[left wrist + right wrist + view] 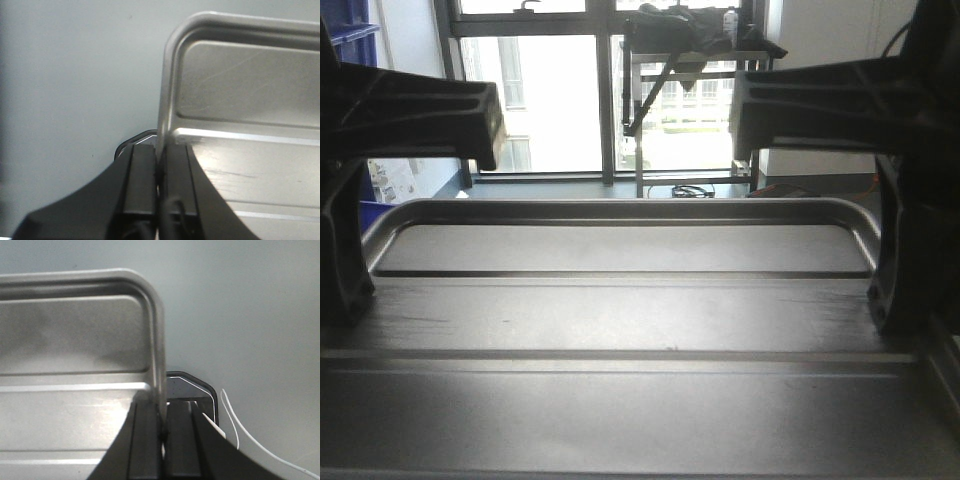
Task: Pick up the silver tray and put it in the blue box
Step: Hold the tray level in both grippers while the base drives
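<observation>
Firmly pinched at both short sides, the silver tray (620, 320) spans the front view, level, with a window (560, 100) beyond. The left gripper (160, 167) is clamped on the left rim and the right gripper (163, 415) on the right rim, pads nearly meeting.

We face a tall window (550, 90) at the far side, bright with daylight, split by dark frames (605, 100). A metal stand (638, 120) carrying dark gear (670, 25) sits before it, cables (692, 190) coiled on the floor (560, 188) beneath, and white wall (830, 30) to the right.
</observation>
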Available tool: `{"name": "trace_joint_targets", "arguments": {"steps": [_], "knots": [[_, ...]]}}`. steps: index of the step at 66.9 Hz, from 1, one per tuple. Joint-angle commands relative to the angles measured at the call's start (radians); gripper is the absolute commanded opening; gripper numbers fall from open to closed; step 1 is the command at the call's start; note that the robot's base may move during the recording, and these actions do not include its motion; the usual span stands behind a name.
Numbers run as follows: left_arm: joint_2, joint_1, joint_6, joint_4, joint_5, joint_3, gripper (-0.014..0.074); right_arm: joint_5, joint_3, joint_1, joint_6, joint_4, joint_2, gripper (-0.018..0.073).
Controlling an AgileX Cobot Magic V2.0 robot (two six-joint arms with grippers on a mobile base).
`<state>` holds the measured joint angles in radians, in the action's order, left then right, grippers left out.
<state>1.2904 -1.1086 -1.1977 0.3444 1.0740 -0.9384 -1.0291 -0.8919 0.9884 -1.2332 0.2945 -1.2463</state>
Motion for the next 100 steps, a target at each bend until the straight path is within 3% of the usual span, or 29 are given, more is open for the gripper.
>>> {"name": "trace_joint_targets", "arguments": {"steps": [1,100], "knots": [[-0.027,-0.008,-0.003,0.008,-0.035,-0.032,-0.01,0.053,-0.027,0.001,-0.002,0.026,0.03,0.0057],[-0.025,-0.008,-0.003,0.007,-0.035,-0.032,-0.01,0.054,-0.027,0.001,-0.002,0.027,0.031,0.0057]]}}
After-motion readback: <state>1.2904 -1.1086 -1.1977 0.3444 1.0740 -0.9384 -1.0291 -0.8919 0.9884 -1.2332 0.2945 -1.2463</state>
